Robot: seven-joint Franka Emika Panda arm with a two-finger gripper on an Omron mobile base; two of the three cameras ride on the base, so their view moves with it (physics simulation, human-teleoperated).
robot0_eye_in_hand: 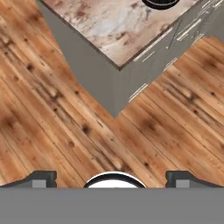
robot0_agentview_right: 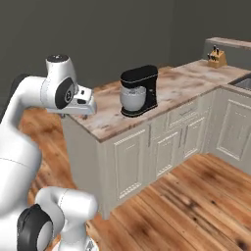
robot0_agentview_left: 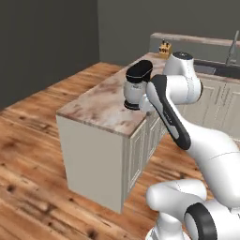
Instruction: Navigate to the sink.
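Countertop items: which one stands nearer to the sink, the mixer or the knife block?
The knife block, at the counter's far corner beside the sink; the black-and-silver mixer stands farther away on the peninsula.

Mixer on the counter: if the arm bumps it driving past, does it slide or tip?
The mixer looks top-heavy: a bulky black head sits above the bowl, so a high bump might tip it. Its flat base rests fully on the smooth counter, so a low push would probably slide it. It likely is heavy.
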